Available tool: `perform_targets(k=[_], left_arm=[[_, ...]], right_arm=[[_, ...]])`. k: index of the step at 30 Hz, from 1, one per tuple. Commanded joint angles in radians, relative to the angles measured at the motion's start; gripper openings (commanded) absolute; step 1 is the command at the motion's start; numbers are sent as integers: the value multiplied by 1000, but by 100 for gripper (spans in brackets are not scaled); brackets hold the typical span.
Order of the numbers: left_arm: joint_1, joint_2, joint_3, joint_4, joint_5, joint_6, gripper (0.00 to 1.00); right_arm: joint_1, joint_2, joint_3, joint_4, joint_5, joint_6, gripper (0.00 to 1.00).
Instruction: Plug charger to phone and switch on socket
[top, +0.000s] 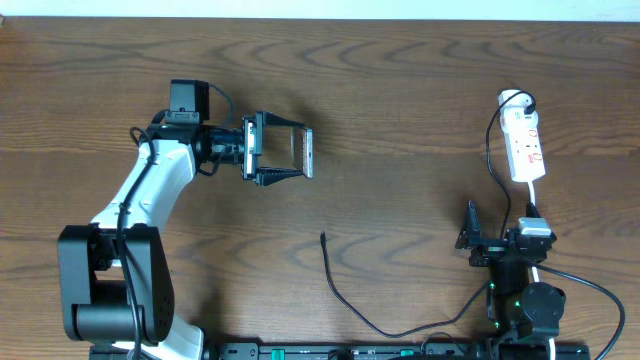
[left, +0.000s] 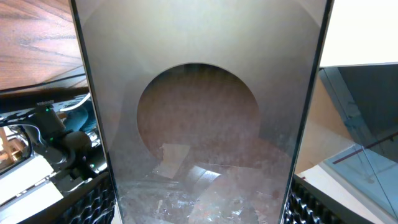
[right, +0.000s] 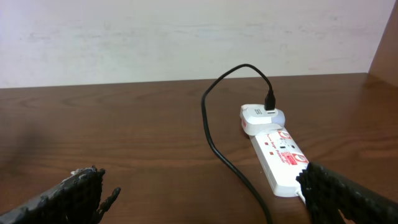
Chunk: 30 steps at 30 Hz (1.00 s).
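left gripper: closed on phone
right gripper: spread, nothing held
charger tip: laid robot-side of phone, pointed toward it

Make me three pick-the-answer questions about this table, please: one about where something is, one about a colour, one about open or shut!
1. Where does the socket lie?
A. on the right side of the table
B. on the left side
C. in the middle

2. What colour is the charger cable?
A. white
B. red
C. black

3. How do the right gripper's jaws stand?
A. wide open, empty
B. shut on the charger
C. shut on the socket

Answers:
1 A, the overhead view shows it near the right edge.
2 C, it is a thin black line.
3 A, the right wrist view shows them far apart, nothing between.
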Motion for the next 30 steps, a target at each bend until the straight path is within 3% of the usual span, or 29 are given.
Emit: perform_targets(k=[1, 30], left_arm=[[3, -32, 33, 6, 58, -1, 8], [3, -32, 33, 5, 58, 9, 7]], right_arm=[[14, -2, -3, -3, 4, 10, 99], [14, -2, -3, -3, 4, 10, 99]])
